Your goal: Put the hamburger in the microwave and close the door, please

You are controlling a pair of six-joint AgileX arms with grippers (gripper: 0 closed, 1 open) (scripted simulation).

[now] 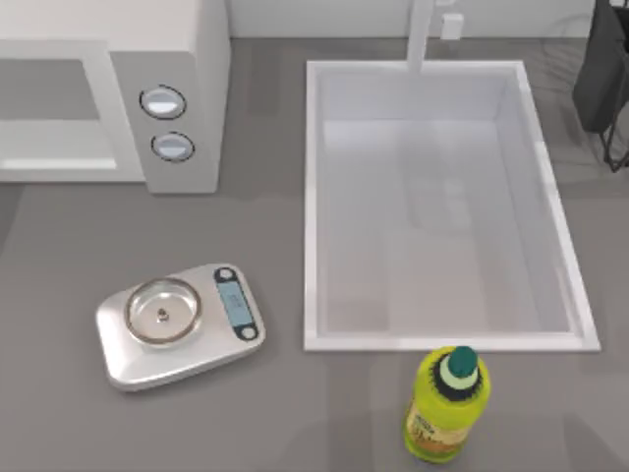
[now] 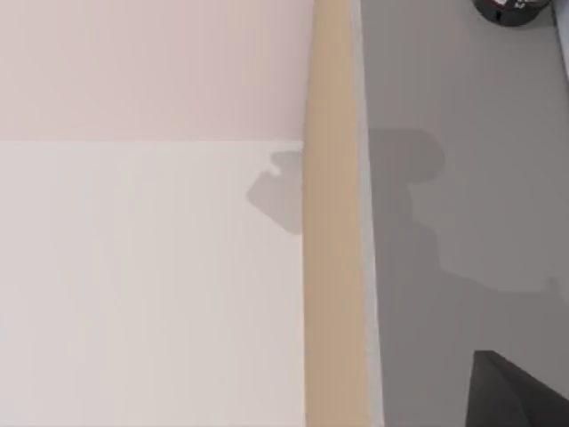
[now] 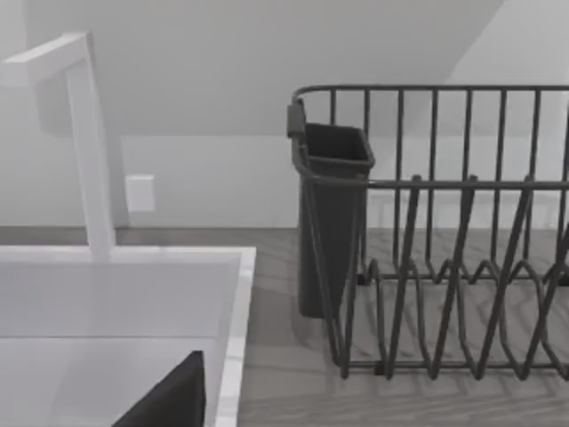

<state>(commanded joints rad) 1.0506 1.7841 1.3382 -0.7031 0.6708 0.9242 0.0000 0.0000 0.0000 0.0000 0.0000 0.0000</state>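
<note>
Microwave (image 1: 108,93) sits at the back left of the table, control panel with two dials (image 1: 163,102) facing the sink side. From above I cannot tell whether the door is open or shut, and the hamburger's position cannot be told either, so the task reads as not yet started. A kitchen scale (image 1: 180,324) lies on the counter in front of the microwave. The sink (image 1: 313,197) with its faucet (image 1: 421,34) takes the middle, and a yellow-green bottle (image 1: 447,405) stands just beside the sink's near rim. Risks, as judgement: an arm heading for the microwave front has to pass over the scale and could clip or drag it. A low sweep across the near counter could topple the bottle, which looks tall and light. If the door is ajar, a careless approach could knock it. The right arm could snag on the wires of the dish rack (image 3: 444,267) or its dark cutlery cup (image 3: 333,222) when it leaves. Pose: the right gripper (image 3: 169,400) shows as a dark wedge over the sink's corner, held low and roughly level, facing rack and faucet. The left gripper (image 2: 520,396), also a dark wedge, hangs pointing down over a pale flat surface edged by a tan strip (image 2: 333,222), beside grey counter. Grip state cannot be told for either.
</note>
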